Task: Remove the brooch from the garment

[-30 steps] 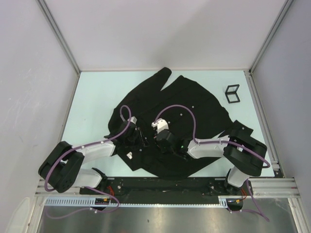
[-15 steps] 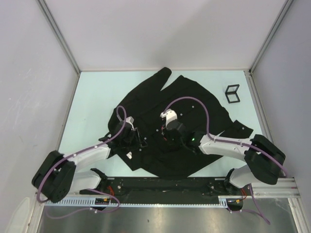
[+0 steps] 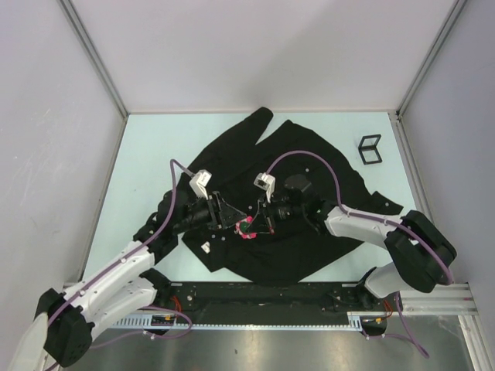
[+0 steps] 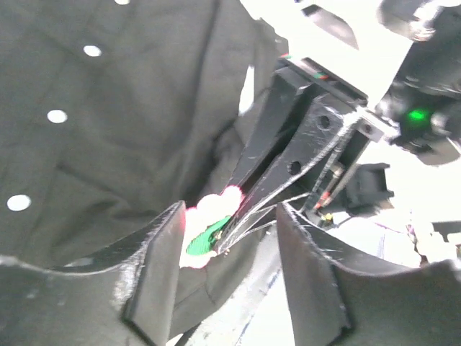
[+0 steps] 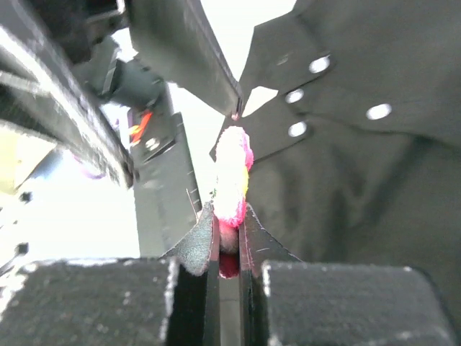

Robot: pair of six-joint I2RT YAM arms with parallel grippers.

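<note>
**Top external view: small flower-shaped brooch with pink-red petals and a green backing (image 3: pixel 246 226) held over a black long-sleeved button-up shirt (image 3: pixel 298 151)**

The shirt lies spread and rumpled on a pale green table (image 3: pixel 147 154). A small white tag (image 3: pixel 206 248) shows on its near left part. A black open frame (image 3: pixel 370 149) stands on the table near the shirt's far right edge. The two arms reach in from opposite sides and meet over the middle of the shirt.

The right gripper (image 3: pixel 254 222) comes in from the right and is clamped on the brooch. In the right wrist view its two fingers (image 5: pixel 202 249) press together on the lower edge of the brooch (image 5: pixel 232 176). The brooch stands edge-on above them, with the shirt (image 5: pixel 360 187) and its small white buttons (image 5: pixel 378 111) behind on the right.

The left gripper (image 3: pixel 230 215) comes in from the left with its jaws spread and grips nothing. In the left wrist view this gripper (image 4: pixel 230 213) brackets the brooch (image 4: pixel 207 231), which sits just beside the left-hand fingertip and shows a green backing. The right gripper's narrow black fingers (image 4: pixel 284 162) slant down to the brooch from the upper right. Whether the pin passes through the cloth cannot be told.
</note>
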